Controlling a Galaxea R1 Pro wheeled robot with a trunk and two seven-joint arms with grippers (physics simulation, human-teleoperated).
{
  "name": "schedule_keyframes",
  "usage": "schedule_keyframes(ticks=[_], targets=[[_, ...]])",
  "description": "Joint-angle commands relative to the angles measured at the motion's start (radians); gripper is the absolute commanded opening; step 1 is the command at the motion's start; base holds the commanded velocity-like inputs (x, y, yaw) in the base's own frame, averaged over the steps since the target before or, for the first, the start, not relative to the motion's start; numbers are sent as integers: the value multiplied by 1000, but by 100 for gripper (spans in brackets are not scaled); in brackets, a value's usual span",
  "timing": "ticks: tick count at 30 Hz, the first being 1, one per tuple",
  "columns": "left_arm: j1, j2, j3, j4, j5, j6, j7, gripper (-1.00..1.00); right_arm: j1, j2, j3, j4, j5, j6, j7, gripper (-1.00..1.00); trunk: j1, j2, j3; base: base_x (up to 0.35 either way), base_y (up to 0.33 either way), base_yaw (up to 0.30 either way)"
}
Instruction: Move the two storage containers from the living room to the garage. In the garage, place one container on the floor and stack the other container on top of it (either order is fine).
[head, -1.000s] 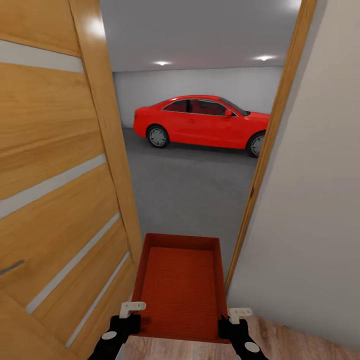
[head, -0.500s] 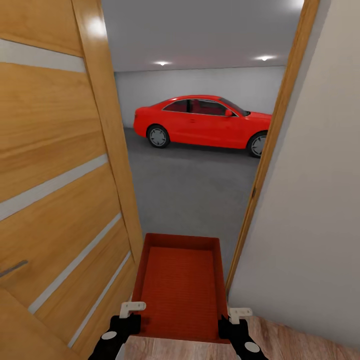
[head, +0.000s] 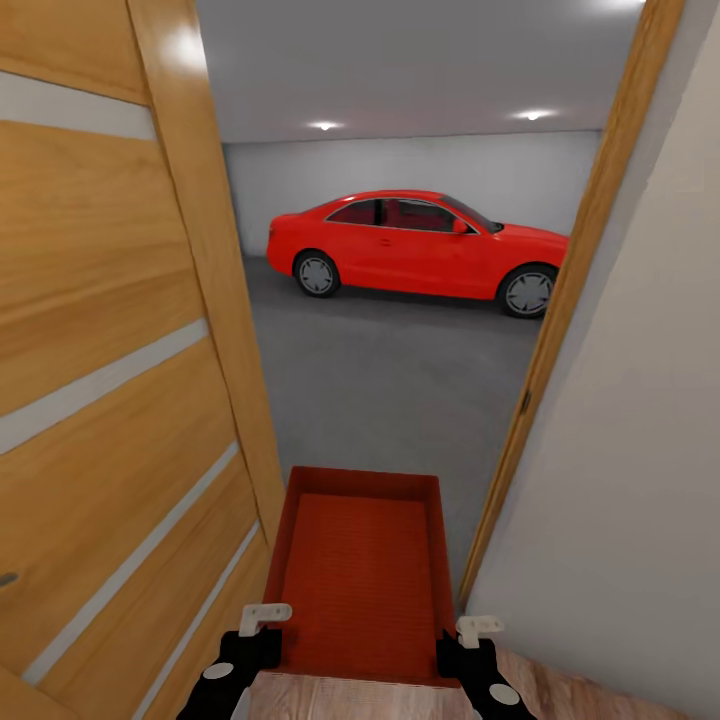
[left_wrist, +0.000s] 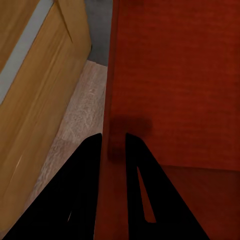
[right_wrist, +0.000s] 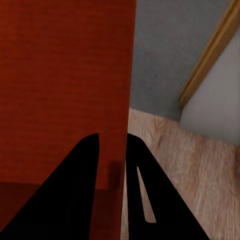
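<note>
**Rust-red bin carried through the garage doorway**

Rust-red and open-topped, one storage container (head: 362, 573) is held level in front of the robot, gripped at its near corners from both sides. The left gripper (head: 262, 618) is clamped on the container's left wall, with its dark fingers (left_wrist: 95, 165) seen in the left wrist view straddling that wall narrowly. The right gripper (head: 472, 630) is clamped on the right wall in the same way, one of its fingers (right_wrist: 132, 165) lying outside the wall and the other inside.

The carrying step is judged to be in hand: the container is being brought across the threshold, between the open wooden door (head: 120, 380) on the left and the door frame (head: 560, 330) on the right. Light wood-plank flooring (right_wrist: 175, 165) is seen under the grippers, while the container's far end already hangs over the grey concrete floor (head: 390, 390) of the garage. A red coupe (head: 415, 245) is parked well beyond, against the white back wall.

The next move calls for a straight drive forward, with little clearance on either side, and then for the container to be lowered onto the concrete.

The container's walls are shallow and slightly flared, its flat bottom is faintly ribbed, and nothing is seen inside it.
</note>
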Motion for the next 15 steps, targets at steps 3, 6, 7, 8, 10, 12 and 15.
schedule_keyframes(ticks=[3,6,7,8,10,12,15], targets=[[-1,-62,-21,1,11,13,-15,-100,-1,-1,12,-2,-5,-5,-17,-100,1,-2,-2,88,1,0],[-1,-62,-21,1,11,13,-15,-100,-1,-1,12,-2,-5,-5,-17,-100,1,-2,-2,21,0,-112],[-1,-62,-21,1,11,13,-15,-100,-1,-1,12,-2,-5,-5,-17,-100,1,-2,-2,6,0,-223],[-1,-62,-21,1,11,13,-15,-100,-1,-1,12,-2,-5,-5,-17,-100,1,-2,-2,4,0,-238],[-1,-62,-21,1,11,13,-15,-100,-1,-1,12,-2,-5,-5,-17,-100,1,-2,-2,2,0,-251],[-1,-62,-21,1,11,13,-15,-100,-1,-1,12,-2,-5,-5,-17,-100,1,-2,-2,1,0,-259],[-1,-62,-21,1,11,13,-15,-100,-1,-1,12,-2,-5,-5,-17,-100,1,-2,-2,0,0,-263]])
